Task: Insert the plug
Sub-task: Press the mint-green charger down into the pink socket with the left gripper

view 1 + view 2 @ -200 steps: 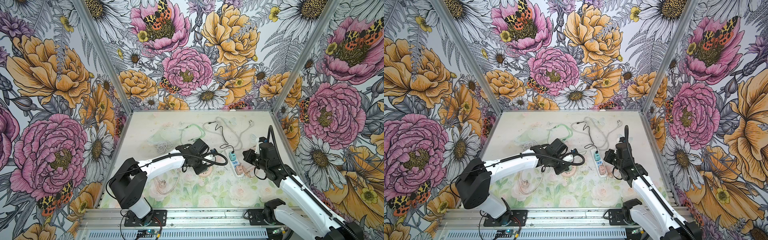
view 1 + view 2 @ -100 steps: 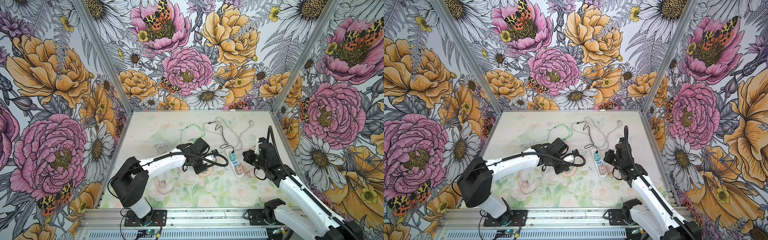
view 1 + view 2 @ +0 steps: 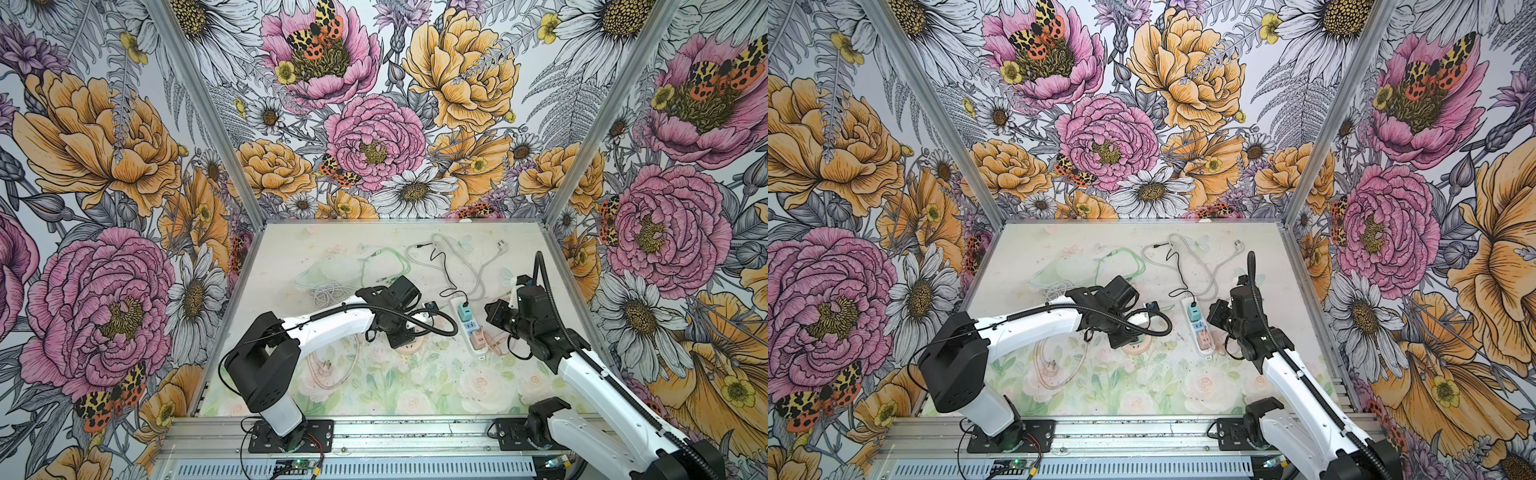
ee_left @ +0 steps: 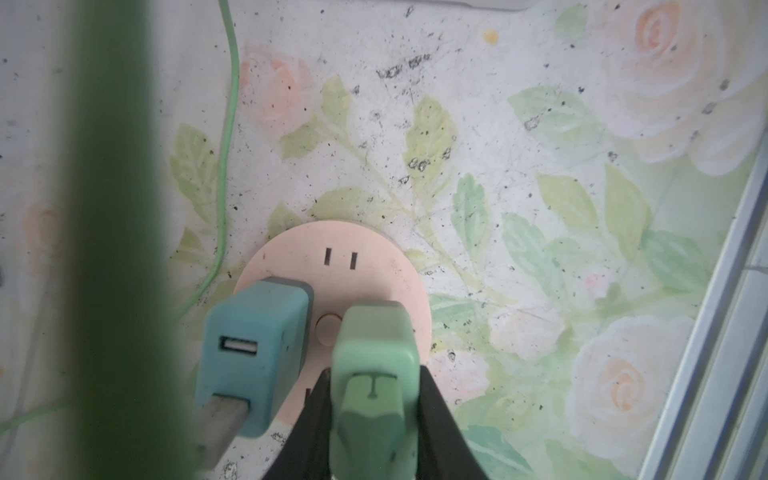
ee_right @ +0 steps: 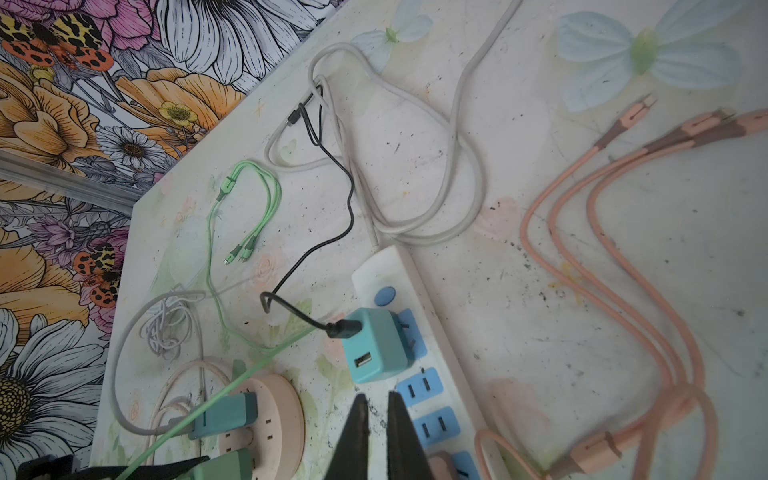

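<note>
Left gripper (image 4: 374,399) clamps the green plug (image 4: 376,349) — plug stands on the round pink socket (image 4: 345,245), just beside a teal charger (image 4: 253,357). Right gripper (image 5: 376,415) closed, empty — near the white power strip (image 5: 419,291).

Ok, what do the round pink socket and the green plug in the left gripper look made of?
Round pink socket: probably moulded plastic, matte; even colour, crisp slots, no glare. Green plug: likely plastic, satin, maybe rubbery; rounded edges, soft sheen.

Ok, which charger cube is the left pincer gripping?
The mint-green cube in the left pincer, at the round pink socket; the teal cube beside it and the teal cube on the white strip are free.
</note>
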{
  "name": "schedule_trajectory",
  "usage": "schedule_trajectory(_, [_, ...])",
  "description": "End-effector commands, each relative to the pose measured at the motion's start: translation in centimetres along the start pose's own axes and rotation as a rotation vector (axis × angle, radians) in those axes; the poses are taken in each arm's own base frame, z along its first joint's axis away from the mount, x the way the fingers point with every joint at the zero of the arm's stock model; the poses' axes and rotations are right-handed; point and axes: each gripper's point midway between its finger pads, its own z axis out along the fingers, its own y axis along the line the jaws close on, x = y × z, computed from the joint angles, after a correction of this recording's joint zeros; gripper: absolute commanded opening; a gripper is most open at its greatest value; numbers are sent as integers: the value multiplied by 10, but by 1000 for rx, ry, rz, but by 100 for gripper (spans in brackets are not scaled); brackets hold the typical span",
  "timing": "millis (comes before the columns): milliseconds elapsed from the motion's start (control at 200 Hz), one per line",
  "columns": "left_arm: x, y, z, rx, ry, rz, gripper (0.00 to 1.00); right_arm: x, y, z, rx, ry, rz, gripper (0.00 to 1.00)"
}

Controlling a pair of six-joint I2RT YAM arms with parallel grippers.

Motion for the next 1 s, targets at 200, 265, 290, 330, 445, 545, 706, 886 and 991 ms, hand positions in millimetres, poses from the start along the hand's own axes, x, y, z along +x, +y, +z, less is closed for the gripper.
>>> schedule_trajectory(200, [65, -17, 36, 79, 252, -56, 0, -6, 4, 2, -13, -9, -34, 13])
schedule_trajectory(265, [69, -18, 42, 89, 272, -58, 0, -6, 5, 4, -16, 0, -40, 13])
schedule_trajectory(290, [71, -18, 44, 91, 280, -59, 0, -7, 6, 4, -18, 0, -41, 13])
schedule_trajectory(330, [74, -20, 47, 93, 296, -59, 0, -8, 7, 4, -19, 2, -42, 12])
schedule_trajectory(445, [80, -20, 49, 74, 319, -53, 1, -9, 8, 5, -19, 2, -47, 12])
schedule_trajectory(545, [83, -14, 47, 14, 327, -74, 3, -11, 10, 4, -23, -1, -49, 12])
schedule_trajectory(706, [83, -28, 53, 33, 314, -106, 2, -14, 14, 4, -31, 0, -54, 12])
schedule_trajectory(886, [99, -37, 77, 33, 433, -68, 3, -13, 17, 6, -45, 18, -60, 12])
schedule_trajectory(991, [95, -34, 81, 35, 429, -81, 6, -12, 18, 5, -51, 16, -63, 12])
